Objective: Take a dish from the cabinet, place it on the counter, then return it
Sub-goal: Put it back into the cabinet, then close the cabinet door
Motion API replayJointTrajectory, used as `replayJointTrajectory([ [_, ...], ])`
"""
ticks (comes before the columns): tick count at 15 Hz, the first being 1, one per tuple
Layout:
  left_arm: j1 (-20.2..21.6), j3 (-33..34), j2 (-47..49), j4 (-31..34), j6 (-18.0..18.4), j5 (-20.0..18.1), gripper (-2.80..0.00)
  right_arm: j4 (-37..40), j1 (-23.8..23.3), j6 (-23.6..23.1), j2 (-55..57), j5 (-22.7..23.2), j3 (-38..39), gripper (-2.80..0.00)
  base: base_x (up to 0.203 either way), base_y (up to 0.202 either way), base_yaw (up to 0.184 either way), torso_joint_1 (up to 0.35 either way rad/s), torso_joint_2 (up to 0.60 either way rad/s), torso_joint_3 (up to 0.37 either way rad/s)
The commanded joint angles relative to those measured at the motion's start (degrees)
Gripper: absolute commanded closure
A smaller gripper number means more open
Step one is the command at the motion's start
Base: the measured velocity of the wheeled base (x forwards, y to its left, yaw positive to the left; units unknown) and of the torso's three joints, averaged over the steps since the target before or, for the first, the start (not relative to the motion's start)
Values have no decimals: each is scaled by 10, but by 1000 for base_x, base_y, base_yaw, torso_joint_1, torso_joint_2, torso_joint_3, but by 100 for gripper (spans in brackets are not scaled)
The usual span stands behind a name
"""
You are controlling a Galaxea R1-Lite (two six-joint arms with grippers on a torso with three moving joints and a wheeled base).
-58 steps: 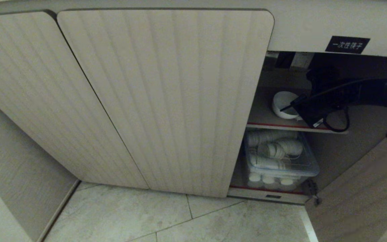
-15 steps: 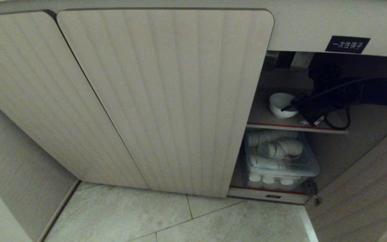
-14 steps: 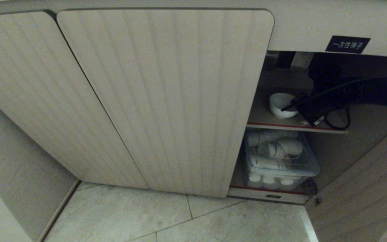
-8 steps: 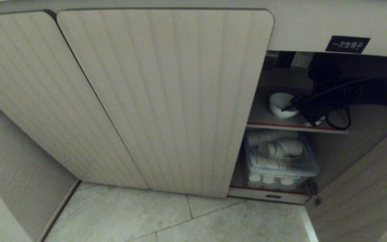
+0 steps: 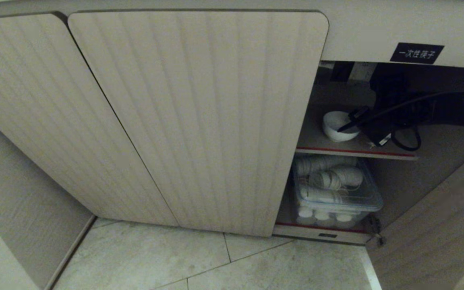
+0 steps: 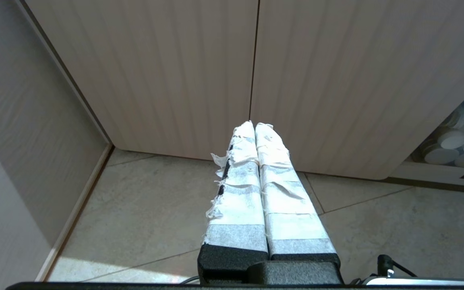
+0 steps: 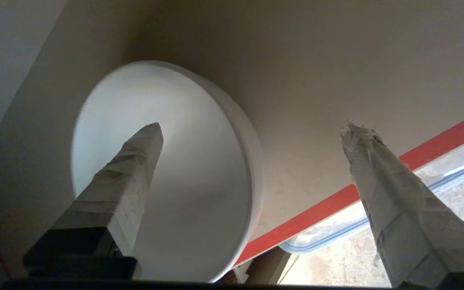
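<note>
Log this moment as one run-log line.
stage: dish return | right gripper: open, straddling bowl rim | bowl: upright on cabinet shelf | left gripper: shut, parked over floor

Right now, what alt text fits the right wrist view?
The open right gripper straddles the rim of the white dish on the red-edged cabinet shelf, one taped finger inside the bowl, the other outside. A clear plastic container shows below the shelf.
</note>
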Motion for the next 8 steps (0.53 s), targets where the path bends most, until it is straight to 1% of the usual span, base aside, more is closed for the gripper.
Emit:
replayJointTrajectory([
  [1,0,0,0,0,0,0,0,-2,0,1,-8,-11,2,-280,0,0,0,0,0,0],
  [2,0,0,0,0,0,0,0,-9,1,1,-13,-21,7,-280,0,0,0,0,0,0],
  [4,0,0,0,0,0,0,0,-23,2,-4,-20,-26,19,-280,0,0,0,0,0,0],
  [6,0,0,0,0,0,0,0,-69,5,-49,-35,-43,63,-280,0,0,0,0,0,0],
  [8,0,0,0,0,0,0,0,-125,5,-89,-48,-49,97,-280,0,0,0,0,0,0],
])
